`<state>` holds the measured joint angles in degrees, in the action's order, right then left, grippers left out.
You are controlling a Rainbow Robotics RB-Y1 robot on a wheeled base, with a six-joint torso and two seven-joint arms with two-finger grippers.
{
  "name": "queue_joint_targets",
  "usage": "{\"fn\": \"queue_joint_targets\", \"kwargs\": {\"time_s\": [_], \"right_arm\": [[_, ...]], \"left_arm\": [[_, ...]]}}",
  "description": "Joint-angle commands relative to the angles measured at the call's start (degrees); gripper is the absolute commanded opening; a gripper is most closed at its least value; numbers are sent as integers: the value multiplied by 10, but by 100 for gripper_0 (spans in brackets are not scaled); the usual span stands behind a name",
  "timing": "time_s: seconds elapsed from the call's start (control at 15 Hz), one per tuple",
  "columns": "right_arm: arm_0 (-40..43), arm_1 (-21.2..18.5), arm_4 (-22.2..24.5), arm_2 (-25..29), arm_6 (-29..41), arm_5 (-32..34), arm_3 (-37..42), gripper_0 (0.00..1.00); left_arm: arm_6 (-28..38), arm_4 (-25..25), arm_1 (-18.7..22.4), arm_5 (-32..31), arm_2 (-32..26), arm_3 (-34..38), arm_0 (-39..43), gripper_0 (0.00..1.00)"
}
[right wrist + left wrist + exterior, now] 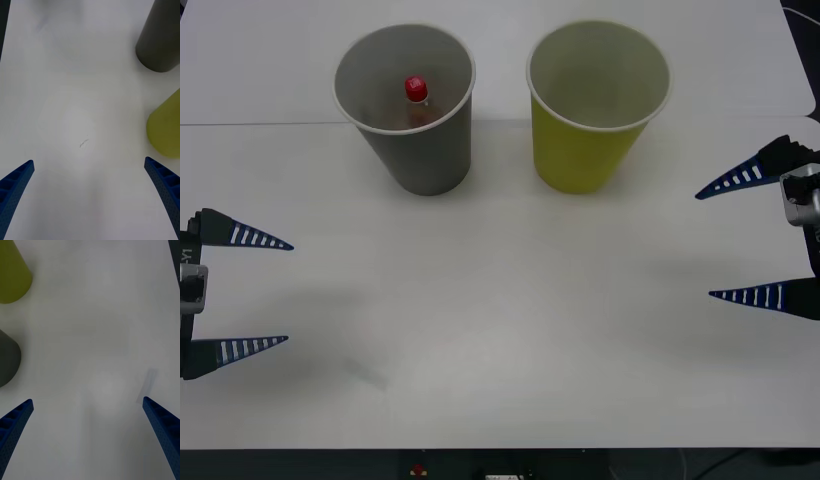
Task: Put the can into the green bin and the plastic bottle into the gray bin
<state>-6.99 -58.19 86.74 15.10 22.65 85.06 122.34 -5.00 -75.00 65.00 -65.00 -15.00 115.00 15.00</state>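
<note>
A: We see a white surface (500, 340) carrying two large cups that stand upright, side by side, toward its far side.

B: Yes, the gray bin (420, 150) stands on our left and the green bin (585, 150) just beside it on our right, apart from each other. We also see a faint seam crossing the surface behind them and a small dark scuff (84, 143) on it

Matt paper gray bin (420, 150) and green bin (585, 145); smooth matt table (500, 330).
</note>
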Motion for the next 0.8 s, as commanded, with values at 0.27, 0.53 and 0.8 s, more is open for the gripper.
{"fn": "queue_joint_targets", "kwargs": {"time_s": [0.27,0.53,0.8], "right_arm": [[95,0,33,16,20,-70,55,100],[121,0,33,26,22,-82,58,100],[125,0,33,27,23,-82,53,100]], "left_arm": [[0,0,0,0,0,0,0,100],[0,0,0,0,0,0,0,100],[0,0,0,0,0,0,0,100]]}}
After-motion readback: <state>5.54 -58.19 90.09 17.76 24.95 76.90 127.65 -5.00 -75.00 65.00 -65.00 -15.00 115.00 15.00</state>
